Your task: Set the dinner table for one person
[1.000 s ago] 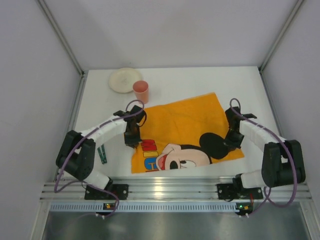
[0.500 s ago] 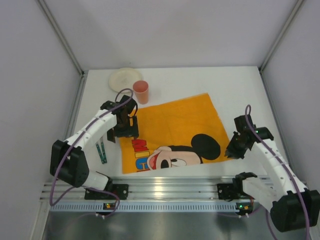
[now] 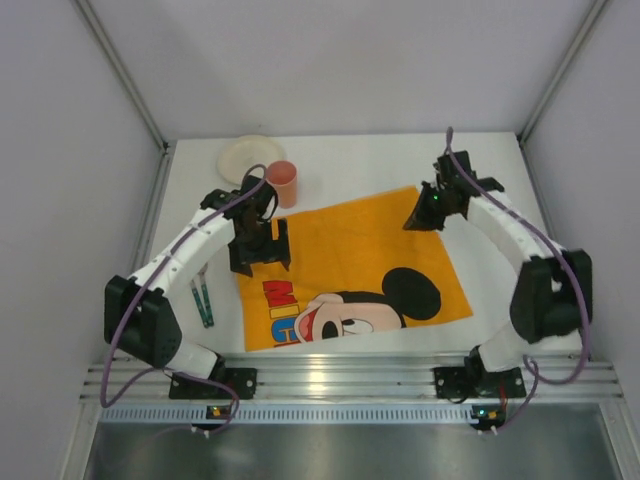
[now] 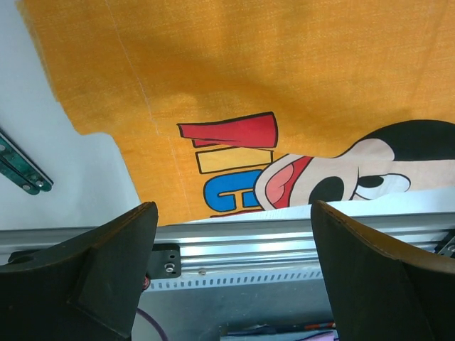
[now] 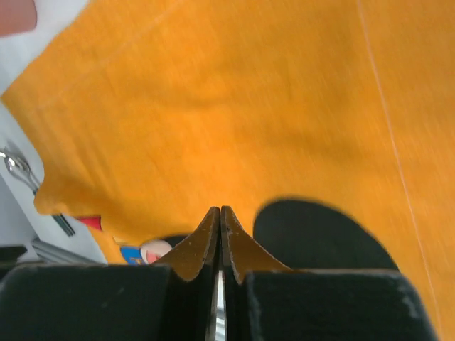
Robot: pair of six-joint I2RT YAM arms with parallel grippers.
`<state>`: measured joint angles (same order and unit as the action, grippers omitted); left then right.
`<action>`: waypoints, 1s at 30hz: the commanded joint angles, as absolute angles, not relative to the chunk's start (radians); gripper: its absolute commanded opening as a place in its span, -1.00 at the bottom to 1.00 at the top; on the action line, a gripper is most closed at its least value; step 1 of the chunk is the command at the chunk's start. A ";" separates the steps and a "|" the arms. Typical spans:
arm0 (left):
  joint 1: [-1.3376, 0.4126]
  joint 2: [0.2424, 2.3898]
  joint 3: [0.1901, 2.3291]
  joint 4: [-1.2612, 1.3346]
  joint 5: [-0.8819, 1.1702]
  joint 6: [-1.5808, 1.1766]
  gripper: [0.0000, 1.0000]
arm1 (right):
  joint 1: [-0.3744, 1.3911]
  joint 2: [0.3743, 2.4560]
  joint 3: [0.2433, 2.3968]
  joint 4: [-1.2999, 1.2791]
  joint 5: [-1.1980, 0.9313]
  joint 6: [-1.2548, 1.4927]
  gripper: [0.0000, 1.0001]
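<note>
Spreading beneath both arms, the white worktop [image 3: 390, 160] carries an orange cartoon cloth [image 3: 350, 250], a plate [image 3: 245, 158] and pink cup [image 3: 283, 182] at far left. The left claw [image 3: 261, 258] hangs released over the cloth's left edge; the right claw [image 5: 220, 213] is clenched shut above its far right corner.

Our left arm [image 3: 185, 250] and right arm [image 3: 510, 225] wear white shells between black joints, each trailed by a purple cable [image 3: 447, 140]. The fingers [image 4: 92, 277] are dark wedges, possibly matte plastic.
</note>
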<state>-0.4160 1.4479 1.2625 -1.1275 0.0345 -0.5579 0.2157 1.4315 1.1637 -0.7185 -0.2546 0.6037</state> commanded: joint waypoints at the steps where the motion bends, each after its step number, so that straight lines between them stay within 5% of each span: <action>1: -0.420 1.456 1.324 -1.114 0.071 -0.549 0.87 | 0.255 1.707 1.367 -0.583 -0.373 0.537 -1.00; 9: -0.420 1.486 1.338 -1.109 0.038 -0.592 0.84 | 0.258 2.146 1.670 -0.565 -0.408 0.522 -1.00; 22: -0.416 1.741 1.474 -1.074 -0.038 -0.603 0.83 | -0.086 1.968 1.201 -0.489 -0.195 0.532 -1.00; 30: -0.414 1.970 1.742 -1.074 -0.095 -0.678 0.81 | -0.028 2.063 1.331 -0.534 -0.359 0.513 -1.00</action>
<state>-0.4183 1.9526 1.6482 -1.0878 -0.0452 -0.6247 -0.0925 1.9694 1.2678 -0.4862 -0.3893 0.5652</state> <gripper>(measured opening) 0.906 0.003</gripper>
